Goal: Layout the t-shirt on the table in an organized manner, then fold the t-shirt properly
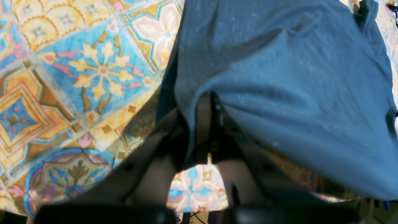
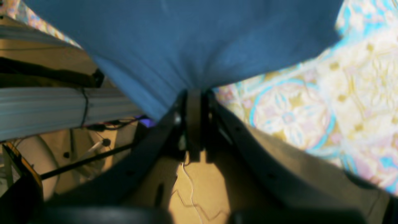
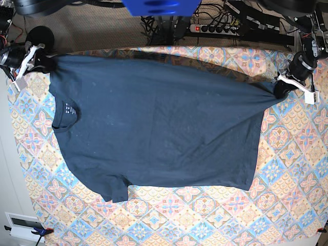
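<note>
Across the middle of the base view: I see the t-shirt spread on the table, neck at left.
Left gripper: pinching the hem corner, right edge of frame.
Right gripper: pinching the shoulder, upper left.
Step in hand: I judge laying out; I would keep even tension and lower both corners together.
Neck label: pale print, unreadable.

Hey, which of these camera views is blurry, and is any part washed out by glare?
Right wrist view: softest, the table cloth bleached pale by bright light, the t-shirt smeared. Left wrist view: tile pattern fairly crisp, but the left tool near the lens is dark and out of focus. Base view: evenly lit and sharp, no glare on the shirt.
</note>
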Robot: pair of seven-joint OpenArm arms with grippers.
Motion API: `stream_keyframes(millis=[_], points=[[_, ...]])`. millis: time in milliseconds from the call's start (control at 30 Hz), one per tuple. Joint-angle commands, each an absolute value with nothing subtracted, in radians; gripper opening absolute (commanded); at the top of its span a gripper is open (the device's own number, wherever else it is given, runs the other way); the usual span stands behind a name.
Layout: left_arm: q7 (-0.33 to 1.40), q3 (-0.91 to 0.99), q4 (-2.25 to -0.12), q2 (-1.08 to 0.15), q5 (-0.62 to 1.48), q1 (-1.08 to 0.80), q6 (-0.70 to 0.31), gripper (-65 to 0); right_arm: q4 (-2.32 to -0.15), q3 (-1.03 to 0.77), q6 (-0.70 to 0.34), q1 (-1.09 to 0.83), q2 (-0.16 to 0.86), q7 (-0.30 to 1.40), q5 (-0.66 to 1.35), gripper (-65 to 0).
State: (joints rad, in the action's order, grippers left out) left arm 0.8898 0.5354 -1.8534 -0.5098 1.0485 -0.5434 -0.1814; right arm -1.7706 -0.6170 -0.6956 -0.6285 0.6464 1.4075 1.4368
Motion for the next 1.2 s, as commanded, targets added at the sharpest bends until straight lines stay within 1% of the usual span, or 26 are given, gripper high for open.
stream_keyframes(millis=[0,100,200,300,400,467,600,700,833,967,1033,1167], points=[[0.895,0.549,-1.87,-0.529,1.058,-0.541,-0.186,-65.0,-1.779,-0.616,-0.698,-0.628,0.67,1.396,1.438,-64.3],[0.94,0.572,-1.894,-0.529,1.09,-0.539,-0.186,-65.0,-1.784,-0.602,-0.698,-0.627,0.67,1.396,1.465,-64.3],[0.944,0.682,-1.965,-0.524,1.178,-0.562,-0.188,-65.0,-1.784,-0.611,-0.698,-0.627,0.67,1.396,1.484,-64.3],[0.946,0.812,-2.029,-0.524,1.328,-0.588,-0.188,-65.0,-1.785,-0.694,-0.698,-0.628,0.665,1.396,1.484,-64.3],[1.0,0.954,-2.04,-0.524,1.484,-0.591,-0.188,-65.0,-1.836,-0.803,-0.698,-0.624,0.665,1.396,1.484,-64.3],[1.063,1.047,-2.04,-0.524,1.484,-0.573,-0.188,-65.0,-1.877,-0.88,-0.698,-0.622,0.664,1.396,1.484,-64.3],[1.251,1.221,-2.049,-0.524,1.484,-0.455,-0.188,-65.0,-1.925,-1.017,-0.698,-0.618,0.659,1.396,1.484,-64.3],[1.336,1.334,-2.058,-0.527,1.484,-0.429,-0.188,-65.0,-1.939,-1.099,-0.698,-0.59,0.624,1.396,1.484,-64.3],[1.349,1.365,-2.083,-0.529,1.484,-0.427,-0.188,-65.0,-1.94,-1.201,-0.698,-0.575,0.616,1.396,1.484,-64.3],[1.351,1.371,-2.084,-0.53,1.484,-0.427,-0.188,-65.0,-1.94,-1.207,-0.698,-0.489,0.615,1.396,1.484,-64.3],[1.353,1.419,-2.084,-0.545,1.484,-0.427,-0.188,-65.0,-1.94,-1.233,-0.698,-0.453,0.615,1.396,1.484,-64.3],[1.351,1.484,-2.084,-0.579,1.484,-0.427,-0.188,-65.0,-1.94,-1.34,-0.698,-0.441,0.619,1.396,1.484,-64.3]])
